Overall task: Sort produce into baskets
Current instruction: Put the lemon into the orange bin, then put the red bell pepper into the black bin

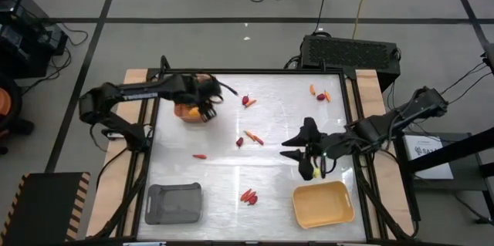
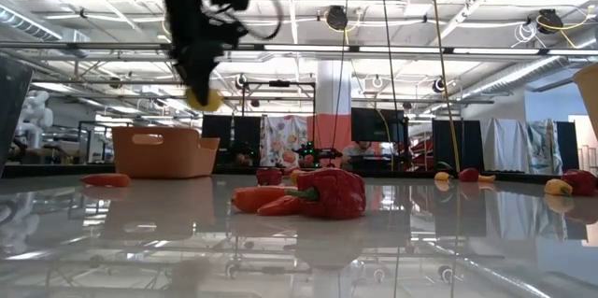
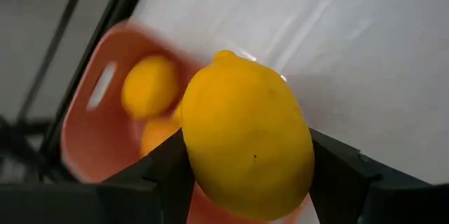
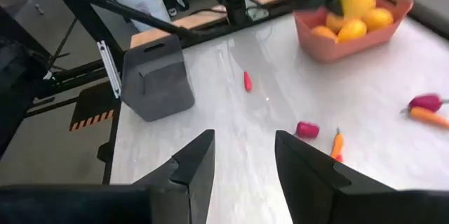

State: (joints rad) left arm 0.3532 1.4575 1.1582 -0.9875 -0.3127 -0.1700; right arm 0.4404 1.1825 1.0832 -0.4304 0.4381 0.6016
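Note:
My left gripper is shut on a yellow lemon, which hangs over the near-right edge of the orange-brown basket. That basket stands at the table's far left and holds other lemons. My right gripper hovers open, with nothing between its fingers, above the table's right half. The grey basket stands at the near left and the yellow basket at the near right. Red chillies and orange carrots lie scattered on the tabletop. My left gripper pinches the lemon by its two opposite sides, one dark finger on each. The fingers come from above, slanting steeply down. The lemon is lifted clear, well above the basket's rim.
More produce lies loose on the table: a carrot left of centre, red pieces near the front and a few pieces at the far right. A black box stands beyond the far edge. Red peppers lie between the two near baskets.

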